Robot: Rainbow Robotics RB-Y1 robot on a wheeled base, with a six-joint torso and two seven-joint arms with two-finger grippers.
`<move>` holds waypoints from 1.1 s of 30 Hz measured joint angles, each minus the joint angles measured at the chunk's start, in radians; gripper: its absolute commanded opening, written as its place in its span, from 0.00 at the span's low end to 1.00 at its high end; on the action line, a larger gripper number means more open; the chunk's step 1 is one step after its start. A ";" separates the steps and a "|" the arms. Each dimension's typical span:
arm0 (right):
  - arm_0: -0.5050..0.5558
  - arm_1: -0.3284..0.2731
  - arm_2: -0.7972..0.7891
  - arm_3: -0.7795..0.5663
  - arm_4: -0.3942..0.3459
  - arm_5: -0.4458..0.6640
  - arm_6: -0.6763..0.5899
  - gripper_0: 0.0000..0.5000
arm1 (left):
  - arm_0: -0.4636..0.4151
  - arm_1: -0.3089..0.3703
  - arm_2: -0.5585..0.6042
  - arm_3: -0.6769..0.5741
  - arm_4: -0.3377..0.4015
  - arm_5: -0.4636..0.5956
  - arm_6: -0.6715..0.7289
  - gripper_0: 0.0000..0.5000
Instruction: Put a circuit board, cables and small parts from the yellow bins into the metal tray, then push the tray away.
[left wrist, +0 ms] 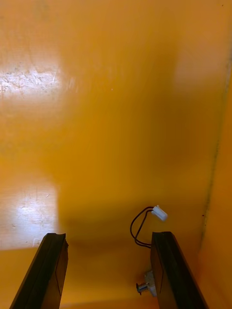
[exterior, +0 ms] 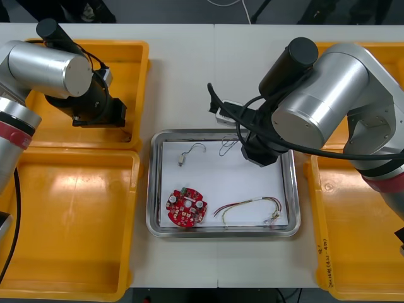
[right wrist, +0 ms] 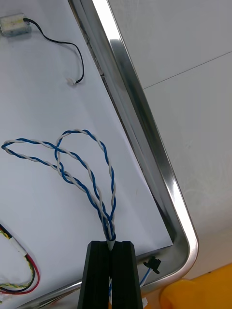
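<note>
Your right gripper (right wrist: 110, 241) pinches the twisted blue-and-white cable (right wrist: 87, 183): release it well inside the shiny metal tray (right wrist: 145, 145) rim; left gripper (left wrist: 107, 235) hovers spread in yellow bin (left wrist: 116, 96).

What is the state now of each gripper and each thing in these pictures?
metal tray: white inside, partly filled.
circuit board: flat in the tray.
red and yellow cable: lying in the tray.
right gripper: shut on the blue and white cable, over the tray.
blue and white cable: pinched where it is bundled, loops on the tray floor.
left gripper: open, low inside a yellow bin.
loose black cable: lying free in that bin, not gripped.
</note>
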 measured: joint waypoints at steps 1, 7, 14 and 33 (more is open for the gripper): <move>0.000 0.000 0.006 0.003 0.004 -0.005 0.015 0.00 | 0.000 0.000 0.000 0.000 0.003 0.000 0.000 1.00; 0.000 0.000 0.034 0.027 0.007 -0.017 0.189 0.00 | 0.000 0.000 0.000 0.000 0.017 -0.001 0.000 1.00; 0.000 0.001 0.051 0.076 0.005 -0.041 0.226 0.00 | 0.000 0.001 0.000 0.010 0.023 -0.011 0.000 1.00; 0.035 0.001 0.104 0.152 0.062 -0.148 0.256 0.00 | 0.000 0.001 -0.003 0.020 0.025 -0.041 0.000 1.00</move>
